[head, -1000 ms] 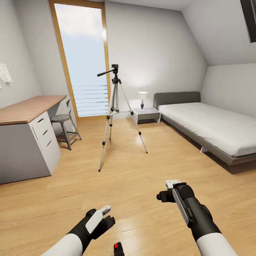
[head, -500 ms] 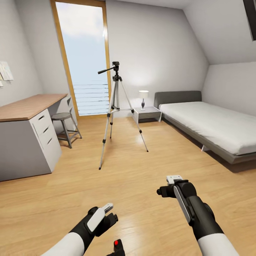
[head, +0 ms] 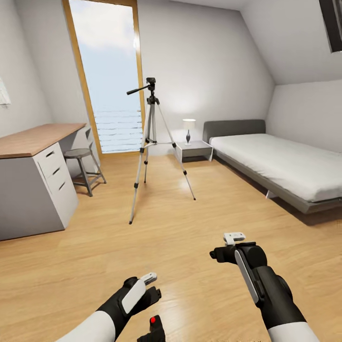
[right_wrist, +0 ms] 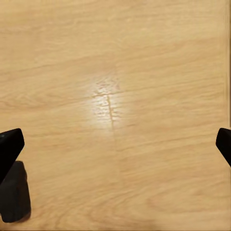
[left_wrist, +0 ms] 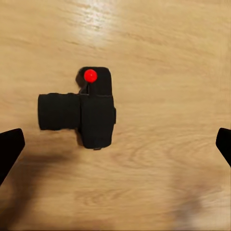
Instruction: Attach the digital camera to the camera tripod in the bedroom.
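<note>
While one small black digital camera with a red round button (left_wrist: 91, 113) lies on the light wood floor (head: 190, 223) w/ nothing gripping it, left gripper (head: 151, 281) hangs above it, fingers spread. Right gripper (head: 233, 237) fingers also spread, over bare floor. One tall silver-legged camera tripod (head: 148, 142) stands well apart by the window, 3 legs splayed.

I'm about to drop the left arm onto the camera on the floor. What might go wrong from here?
1. The digital camera lies off-centre between the open left gripper fingers; closing now may clip its lens or knock it sliding across the smooth wood floor.
2. In the head view the camera sits at the frame's bottom edge, so the descent is hard to monitor.
3. The camera tripod stands far across the room; a weak grip might fail in transit.
</note>
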### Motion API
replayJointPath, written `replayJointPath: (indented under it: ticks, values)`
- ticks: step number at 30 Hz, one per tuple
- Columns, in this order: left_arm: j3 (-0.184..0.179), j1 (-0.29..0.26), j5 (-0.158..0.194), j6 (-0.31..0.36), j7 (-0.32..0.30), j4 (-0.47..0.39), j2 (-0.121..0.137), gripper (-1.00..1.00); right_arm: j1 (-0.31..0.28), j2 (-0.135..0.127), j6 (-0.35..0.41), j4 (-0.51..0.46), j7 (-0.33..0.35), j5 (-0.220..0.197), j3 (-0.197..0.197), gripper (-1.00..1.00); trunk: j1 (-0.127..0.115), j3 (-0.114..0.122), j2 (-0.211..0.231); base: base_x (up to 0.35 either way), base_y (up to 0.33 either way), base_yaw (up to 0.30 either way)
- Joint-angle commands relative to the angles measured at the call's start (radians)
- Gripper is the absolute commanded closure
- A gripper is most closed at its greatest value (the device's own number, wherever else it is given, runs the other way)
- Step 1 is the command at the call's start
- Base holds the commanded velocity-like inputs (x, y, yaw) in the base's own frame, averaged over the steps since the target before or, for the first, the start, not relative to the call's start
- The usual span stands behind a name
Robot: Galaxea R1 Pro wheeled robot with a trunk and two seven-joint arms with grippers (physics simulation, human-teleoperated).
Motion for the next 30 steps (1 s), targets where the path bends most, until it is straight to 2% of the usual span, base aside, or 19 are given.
replayJointPath:
  ticks: [1,5,11,16,23,24,25,30]
  values:
    - [-0.007,0.0,0.011,0.001,0.009,-0.002,0.001,-1.0,-0.001,-0.001,0.004,-0.001,0.002,0.0,0.001,-1.0,0.004,-0.004,-0.008,0.0,0.0,-0.173]
    - [-0.025,-0.001,0.016,0.001,0.01,-0.002,0.002,-1.0,0.002,0.0,0.004,-0.006,0.001,0.001,0.003,-1.0,0.019,-0.017,-0.036,0.0,0.0,-0.125]
    - [-0.033,-0.002,0.038,0.0,0.015,-0.002,0.002,-1.0,0.003,0.0,0.004,-0.008,0.001,0.003,0.003,-1.0,0.042,-0.036,-0.078,0.0,0.0,-0.045]
    - [-0.035,-0.002,0.054,-0.002,0.072,-0.024,0.001,-1.0,0.008,0.0,0.004,-0.011,0.001,0.004,0.005,-1.0,0.061,-0.052,-0.113,0.0,0.0,-0.016]
    - [-0.032,-0.003,0.07,-0.016,0.155,-0.052,0.002,-1.0,0.022,0.001,0.004,-0.022,0.001,0.004,0.005,-1.0,0.064,-0.079,-0.114,0.0,0.0,-0.006]
    - [-0.032,-0.003,0.078,-0.024,0.165,-0.054,0.003,-1.0,0.024,0.001,0.004,-0.025,0.001,0.003,0.005,-1.0,0.065,-0.083,-0.115,0.0,0.0,-0.002]
    - [-0.031,-0.003,0.104,-0.054,0.187,-0.057,0.005,-1.0,0.027,0.002,0.004,-0.031,0.002,0.0,0.003,-1.0,0.065,-0.087,-0.115,0.0,0.0,-0.001]
    - [-0.031,-0.003,0.124,-0.099,0.201,-0.056,0.009,-1.0,0.028,0.001,0.004,-0.035,0.002,-0.003,-0.001,-1.0,0.068,-0.106,-0.116,0.0,0.0,0.0]
